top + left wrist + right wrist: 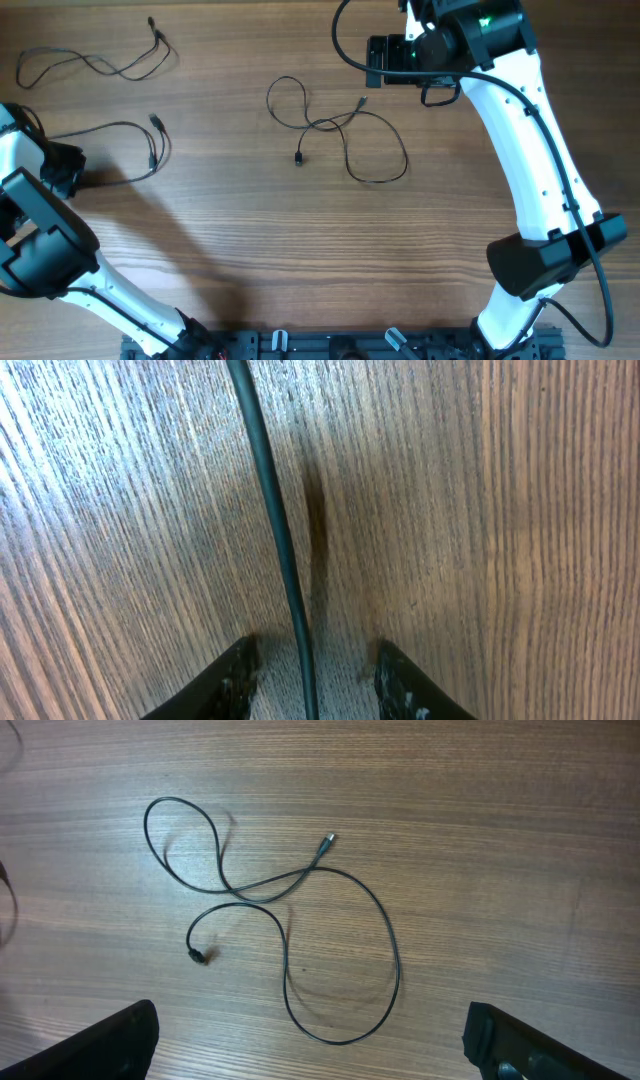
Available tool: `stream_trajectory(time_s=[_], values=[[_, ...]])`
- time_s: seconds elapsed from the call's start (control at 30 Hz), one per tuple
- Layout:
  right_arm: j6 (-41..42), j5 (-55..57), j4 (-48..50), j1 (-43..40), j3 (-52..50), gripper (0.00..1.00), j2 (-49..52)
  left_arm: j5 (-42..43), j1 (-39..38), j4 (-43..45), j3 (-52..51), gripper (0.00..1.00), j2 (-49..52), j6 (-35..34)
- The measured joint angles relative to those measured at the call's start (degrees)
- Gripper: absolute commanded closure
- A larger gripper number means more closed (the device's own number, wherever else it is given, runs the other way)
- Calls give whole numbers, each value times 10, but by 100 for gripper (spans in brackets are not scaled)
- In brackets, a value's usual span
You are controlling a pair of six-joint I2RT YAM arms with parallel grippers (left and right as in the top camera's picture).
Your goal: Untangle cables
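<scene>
Three thin black cables lie apart on the wooden table. One is at the far left. A second loops at the left, and its middle runs into my left gripper. In the left wrist view this cable lies on the wood between the open jaws, touching neither finger. The third cable lies looped over itself in the middle. My right gripper hovers high beyond it, open wide and empty. The right wrist view shows the whole cable with both plugs.
The right arm's white links cross the right side of the table. The left arm fills the near left corner. A black rail runs along the front edge.
</scene>
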Motion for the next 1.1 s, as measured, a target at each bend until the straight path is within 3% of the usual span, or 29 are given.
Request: stream_trajectory(time_s=[0.13, 0.17, 0.2, 0.23, 0.5, 0.67, 0.77, 0.8, 0.87, 0.93, 0.97, 1.0, 1.1], values=[[0, 0, 0, 0, 0, 0, 0, -12, -1, 10, -10, 59, -5, 0], [0, 0, 0, 0, 0, 0, 0, -13, -1, 10, -10, 65, -5, 0], [0, 0, 0, 0, 0, 0, 0, -25, -3, 8, -10, 87, -2, 0], [0, 0, 0, 0, 0, 0, 0, -31, -4, 5, -9, 95, -1, 3], [0, 0, 0, 0, 0, 0, 0, -31, -1, 101, -11, 96, 11, 32], [0, 0, 0, 0, 0, 0, 0, 68, 3, 198, -14, 96, 26, 78], [0, 0, 0, 0, 0, 0, 0, 139, 4, 199, 3, 96, 38, 82], [0, 0, 0, 0, 0, 0, 0, 152, 4, 192, 12, 69, 42, 83], [0, 0, 0, 0, 0, 0, 0, 169, 4, 183, 21, 57, 46, 86], [0, 0, 0, 0, 0, 0, 0, 183, 3, 172, 31, 37, 46, 89], [0, 0, 0, 0, 0, 0, 0, 189, 3, 169, 33, 22, 46, 88], [0, 0, 0, 0, 0, 0, 0, 192, 2, 155, 39, 16, 45, 93], [0, 0, 1, 0, 0, 0, 0, 195, 1, 105, 49, 13, 35, 95]])
